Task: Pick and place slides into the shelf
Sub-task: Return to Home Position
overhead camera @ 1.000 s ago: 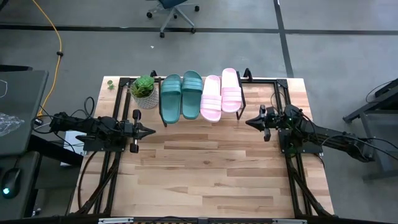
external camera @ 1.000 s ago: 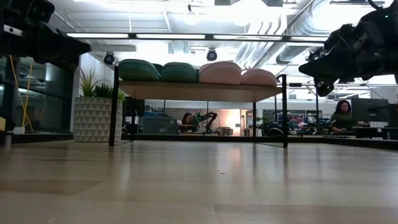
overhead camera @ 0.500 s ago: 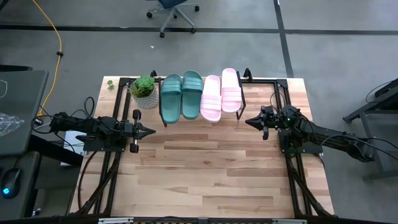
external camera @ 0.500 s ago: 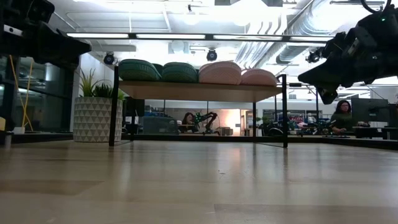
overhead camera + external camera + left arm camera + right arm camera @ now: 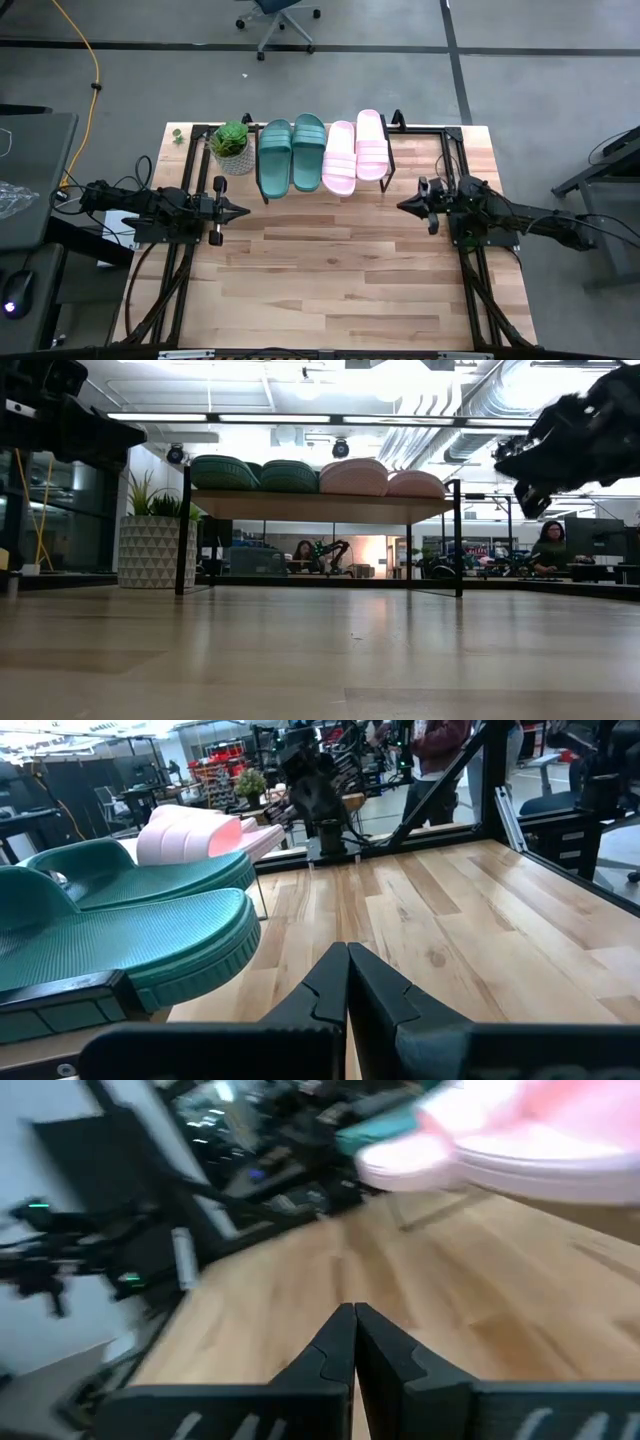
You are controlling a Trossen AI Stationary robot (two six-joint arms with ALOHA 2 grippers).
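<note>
Two dark teal slides [image 5: 290,155] and two pale pink slides [image 5: 356,150] lie side by side, soles down, on the shelf's light plank top [image 5: 320,505], which stands on thin black legs at the table's far edge. My left gripper [image 5: 243,212] is shut and empty near the table's left edge, in front of the teal pair. My right gripper [image 5: 402,206] is shut and empty near the right edge, to the right of and nearer than the pink pair. In the left wrist view the teal slides [image 5: 130,925] fill the side; the right wrist view shows a pink slide [image 5: 540,1130].
A small potted plant in a white faceted pot [image 5: 232,147] stands on the table at the shelf's left end. Black frame rails [image 5: 470,270] run along both table sides. The bare wooden tabletop [image 5: 330,270] stretches in front of the shelf. A person sits in the room beyond.
My right gripper has drawn back a little toward the table's near and right edges, away from the pink slides, staying shut. The slides and the left arm have kept still.
</note>
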